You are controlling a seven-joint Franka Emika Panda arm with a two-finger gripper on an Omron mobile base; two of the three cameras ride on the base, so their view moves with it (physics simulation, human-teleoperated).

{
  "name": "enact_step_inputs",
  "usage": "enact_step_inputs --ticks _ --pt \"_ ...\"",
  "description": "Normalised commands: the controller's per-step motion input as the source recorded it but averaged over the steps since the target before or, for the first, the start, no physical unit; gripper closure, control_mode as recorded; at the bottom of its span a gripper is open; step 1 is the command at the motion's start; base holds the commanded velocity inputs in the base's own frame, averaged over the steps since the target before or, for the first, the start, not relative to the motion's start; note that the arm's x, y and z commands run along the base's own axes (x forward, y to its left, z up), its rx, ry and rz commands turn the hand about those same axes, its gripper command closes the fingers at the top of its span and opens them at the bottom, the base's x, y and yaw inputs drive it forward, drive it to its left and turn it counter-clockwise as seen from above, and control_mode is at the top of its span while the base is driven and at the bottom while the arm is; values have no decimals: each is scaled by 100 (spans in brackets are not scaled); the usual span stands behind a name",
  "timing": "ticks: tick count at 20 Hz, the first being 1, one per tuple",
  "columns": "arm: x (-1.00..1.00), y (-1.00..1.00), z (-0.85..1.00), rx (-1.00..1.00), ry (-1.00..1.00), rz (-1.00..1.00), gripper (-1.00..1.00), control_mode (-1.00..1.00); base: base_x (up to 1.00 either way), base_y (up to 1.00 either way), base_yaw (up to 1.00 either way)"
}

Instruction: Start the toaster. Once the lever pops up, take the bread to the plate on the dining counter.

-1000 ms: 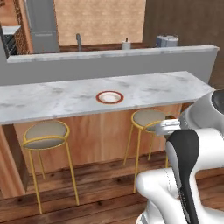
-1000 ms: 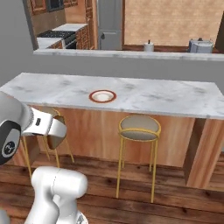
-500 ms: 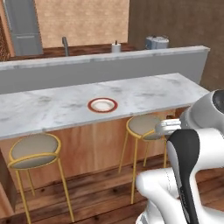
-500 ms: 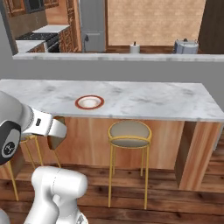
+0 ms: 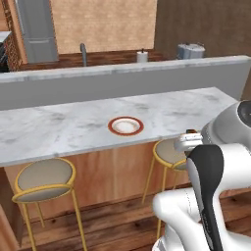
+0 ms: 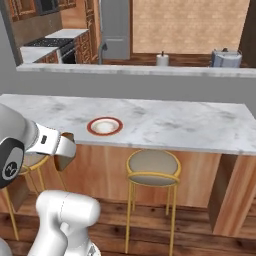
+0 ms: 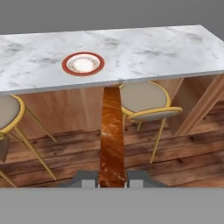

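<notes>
Reading from left to right in the hand view, a round stool [image 7: 8,114] with a gold frame is seen at the left edge, below the dining worktop [image 7: 144,52]. The plate [image 7: 83,64], white with a red-orange rim, is set on the marble left of centre and nothing is carried on it. At the middle the bread [image 7: 112,135] is seen edge-on as a tall brown strip, pinched between the pressed-in fingers of the tool [image 7: 112,180] and held above the wooden floor [image 7: 183,153], well short of the plate. To its right a second stool [image 7: 146,99] is tucked under the slab's front edge. In the left base view the plate [image 5: 125,126] lies near the middle of the worktop [image 5: 59,127], with the raised grey ledge [image 5: 122,81] behind it. In the right base view the plate [image 6: 104,126] sits left of centre, a stool [image 6: 151,168] below to its right
</notes>
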Motion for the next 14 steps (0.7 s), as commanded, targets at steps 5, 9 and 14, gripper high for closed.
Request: enact_step_inputs --ticks 5,9,14 --pt "0 0 0 0 0 0 100 100 63 -7 12" --pt "0 0 0 0 0 0 100 100 68 -9 6" --pt "0 0 0 0 0 0 100 100 51 -12 6"
